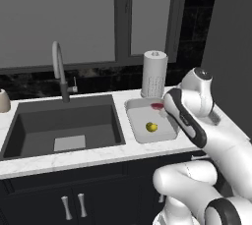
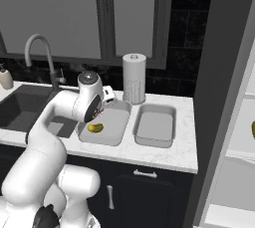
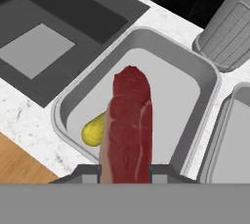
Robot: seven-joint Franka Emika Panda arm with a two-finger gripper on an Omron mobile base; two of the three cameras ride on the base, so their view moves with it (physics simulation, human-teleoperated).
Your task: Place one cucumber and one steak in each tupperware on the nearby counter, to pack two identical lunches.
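Note:
My gripper (image 3: 125, 173) is shut on a slim red-pink steak (image 3: 129, 125), which sticks out from between the fingers above the left tupperware (image 3: 161, 37). A yellow-green cucumber (image 3: 93, 131) lies inside that tray, partly hidden by the steak. From the base, the cucumber (image 1: 151, 126) rests in the tray (image 1: 135, 121), with the steak (image 1: 157, 105) held over its far end beside my forearm. The right base view has the gripper (image 2: 99, 113) over the same tray (image 2: 107, 140) and cucumber (image 2: 95, 128). The second tupperware (image 2: 154, 125) stands to its right with nothing in it.
A paper towel roll (image 2: 134, 77) stands on the counter (image 2: 164, 155) behind the trays. The dark sink (image 1: 64, 126) with its faucet (image 1: 59, 69) lies left of them. A soap bottle (image 2: 6, 78) sits far left, and a dark tall panel (image 2: 224, 97) bounds the counter's right end.

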